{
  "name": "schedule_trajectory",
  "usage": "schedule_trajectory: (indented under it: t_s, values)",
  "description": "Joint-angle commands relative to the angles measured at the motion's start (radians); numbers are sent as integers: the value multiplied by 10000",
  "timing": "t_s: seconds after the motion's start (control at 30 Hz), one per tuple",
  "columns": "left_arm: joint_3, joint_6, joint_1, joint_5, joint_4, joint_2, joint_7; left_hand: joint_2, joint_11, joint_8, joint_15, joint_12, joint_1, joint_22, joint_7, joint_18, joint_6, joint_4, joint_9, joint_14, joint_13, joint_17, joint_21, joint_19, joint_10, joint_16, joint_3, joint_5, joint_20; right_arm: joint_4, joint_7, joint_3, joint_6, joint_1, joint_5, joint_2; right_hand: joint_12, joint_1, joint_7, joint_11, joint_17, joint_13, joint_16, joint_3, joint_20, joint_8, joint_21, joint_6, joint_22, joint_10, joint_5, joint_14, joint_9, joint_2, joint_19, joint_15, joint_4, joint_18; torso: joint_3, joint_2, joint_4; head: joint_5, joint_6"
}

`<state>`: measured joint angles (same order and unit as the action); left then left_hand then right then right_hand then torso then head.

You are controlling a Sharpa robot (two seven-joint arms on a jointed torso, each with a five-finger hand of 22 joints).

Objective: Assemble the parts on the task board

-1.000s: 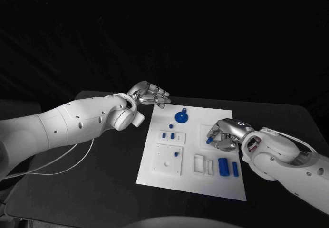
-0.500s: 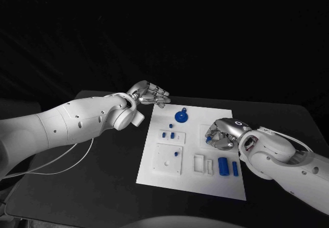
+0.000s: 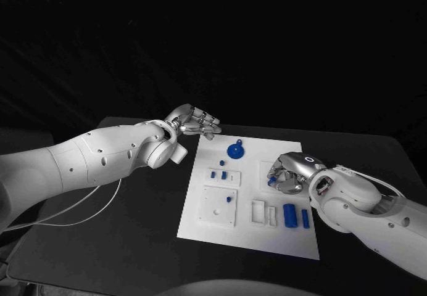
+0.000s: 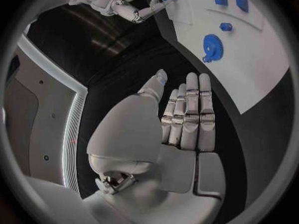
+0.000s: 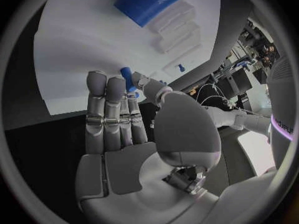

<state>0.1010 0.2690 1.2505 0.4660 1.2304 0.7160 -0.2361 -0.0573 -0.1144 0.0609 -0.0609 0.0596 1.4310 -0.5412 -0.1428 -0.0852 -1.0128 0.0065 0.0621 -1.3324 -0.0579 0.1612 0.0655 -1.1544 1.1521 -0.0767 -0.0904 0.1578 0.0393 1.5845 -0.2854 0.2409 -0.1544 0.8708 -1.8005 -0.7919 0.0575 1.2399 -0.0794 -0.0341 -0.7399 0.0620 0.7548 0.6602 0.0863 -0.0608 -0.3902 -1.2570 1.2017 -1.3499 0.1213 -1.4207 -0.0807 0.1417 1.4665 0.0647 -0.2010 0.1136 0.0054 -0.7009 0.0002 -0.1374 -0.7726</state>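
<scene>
**Right hand carries a small blue peg over the board's right side**

The right hand point(image 3: 289, 176) hovers low over the right part of the task board point(image 3: 267, 243), pinching a small blue peg point(image 5: 127, 78) between thumb and fingertips; the wrist view shows the peg poking out past the fingers, its long axis running roughly along them toward the board. The left wrist view catches the same grip from afar, with the blue tip sticking out of the silver fingers.

The left hand point(image 3: 195, 125) hangs beyond the board's far left corner, over the black table point(image 3: 107, 246), fingers straight and side by side, grasping nothing. It is well apart from the peg, so the coming move falls to the right hand.

Directly beneath and beside the right hand lies a raised white block (partly hidden by the fingers, so I cannot tell which hole is meant). Nearer the robot lie a large blue cylinder point(image 3: 290, 214) and a slimmer blue bar point(image 3: 305, 219), both lengthwise toward the robot, beside two white frames. Leftward are a plate with two blue pegs point(image 3: 217, 176), a square plate bearing one blue piece point(image 3: 231, 200), and farther off the blue gear point(image 3: 236, 151). Nothing stands between the peg and the board; the hand's own fingers are the chief obstruction to sight.
</scene>
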Motion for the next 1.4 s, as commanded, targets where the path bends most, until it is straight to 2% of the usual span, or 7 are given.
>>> schedule_trajectory:
  t_s: [0.03, 0.37, 0.6, 0.9, 1.03, 1.3, 1.4]
  values:
    - [-7, -134, 4, -63, 10, -6, -142, 42, 13, 35, 11, 7, -41, 10, -36, 170, 2, -30, 11, 63, -13, -6, 50, 52, -70, -17, 36, -34, 17, 23, -116, -6, -387, -17, -324, 5, 40, -51, 44, 224, -22, 106, -14, 142, 75, -44, -141, -127, 66, -491, 69, -16, -103, -182, 418, 71, -64, 30, 4, 1, -6, 5, -4]
    - [-6, -133, 5, -63, -89, 2, -152, 42, 13, 35, 11, 7, -41, 10, -36, 170, 2, -30, 11, 63, -13, -6, 50, 52, -70, -17, 36, -34, 17, 392, 101, 60, -922, -13, 628, -193, 41, -187, 75, 253, -59, 110, -61, 310, 107, -42, -436, -199, 187, -582, 49, -92, -174, -202, 425, 94, -177, -4, 6, 10, -7, -6, 30]
    - [-5, -181, 5, -63, -329, -34, -180, 50, 15, 29, 11, 7, -48, 47, -31, 173, -11, -34, 9, 65, -13, -3, 53, 47, -62, -21, 35, -39, 15, 704, 458, 285, -634, 97, 1883, -346, 39, -217, 58, 239, -100, 100, -161, 179, 115, -38, -345, -150, 170, -538, 98, -86, -214, -322, 389, 97, -261, 9, -1, 10, -3, -29, 61]
    - [-5, -90, 5, -59, -549, -102, -193, 48, 17, 29, 13, 7, -48, 51, -31, 174, -13, -32, 9, 62, -13, -2, 55, 44, -56, -23, 37, -39, 14, 1046, 742, 324, -418, 155, 2053, 6, 39, -234, 59, 242, -155, 97, -184, 47, 103, -38, -356, -144, 196, -543, 57, -98, -235, -415, 399, 95, -329, 23, -6, 30, -5, -87, 40]
    - [-4, -21, 5, -52, -610, -198, -178, 44, 33, 30, 29, 9, -65, 60, -20, 173, -37, -10, 9, 26, -14, 9, 65, 14, -6, -43, 51, -35, 4, 1011, 796, 166, -393, 160, 1585, 426, 38, -231, 61, 242, -163, 96, -193, 15, 91, -39, -379, -151, 214, -541, 54, -88, -239, -427, 393, 90, -337, -10, -21, 55, 17, -56, 44]
    - [-2, -40, 5, -114, -758, -433, -180, 60, 38, 29, 31, 8, -65, 64, -19, 178, -44, 2, 9, 24, -13, 12, 61, 7, 13, -43, 47, -40, -1, 981, 802, -409, -476, 199, 564, 1341, 37, -223, 61, 240, -167, 89, -201, 5, 98, -37, -395, -157, 240, -542, 72, -81, -239, -424, 387, 90, -357, -31, -75, 110, 34, -91, 9]
    - [-2, -60, 5, -141, -815, -513, -189, 76, 41, 29, 32, 6, -60, 69, -16, 180, -51, 8, 9, 26, -12, 13, 58, 9, 22, -42, 37, -38, -4, 1007, 785, -637, -487, 205, 297, 1587, 38, -223, 63, 242, -169, 89, -201, 8, 98, -39, -391, -163, 246, -547, 67, -81, -239, -424, 390, 84, -365, -34, -73, 123, 53, -146, -13]
